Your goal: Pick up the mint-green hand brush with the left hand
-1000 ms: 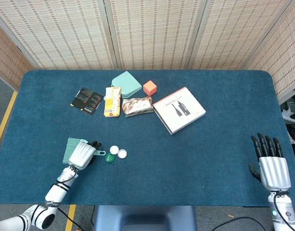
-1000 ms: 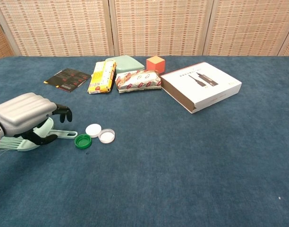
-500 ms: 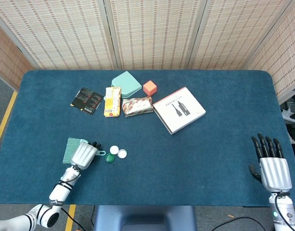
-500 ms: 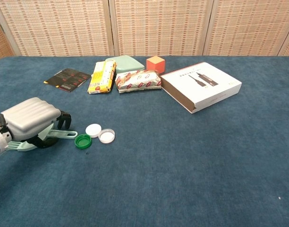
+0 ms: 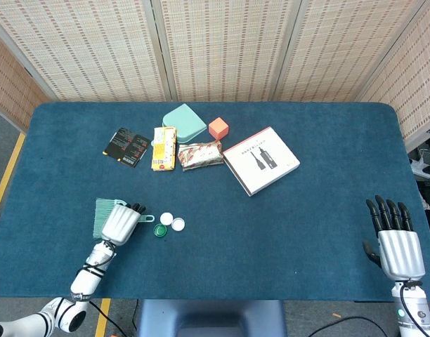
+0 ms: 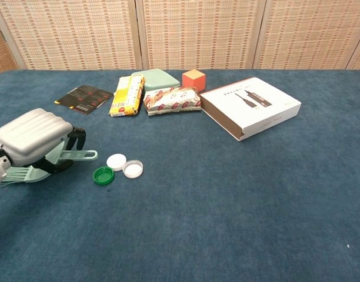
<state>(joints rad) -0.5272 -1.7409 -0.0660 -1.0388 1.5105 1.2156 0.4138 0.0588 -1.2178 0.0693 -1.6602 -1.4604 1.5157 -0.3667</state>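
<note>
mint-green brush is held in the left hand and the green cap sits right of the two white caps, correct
Not quite. The left hand does hold the mint-green brush, but the green cap sits left of the two white caps, on the brush side. The chest view shows this clearly.

This looks like a staged robot test space, a lab or studio corner, rather than a home or shop; the table (image 5: 327, 161) is covered edge to edge in dark blue felt-like cloth; behind the table stands a folding screen (image 5: 222, 49) of woven, reed-patterned panels in pale frames, closing off the room beyond; to the left of the table the grey floor carries a yellow marking stripe (image 5: 7, 175); to the right of the table, past its far corner, some dark equipment (image 5: 427, 160) shows, too small to identify; on the table lies an unrelated mix of small packaged goods.
</note>
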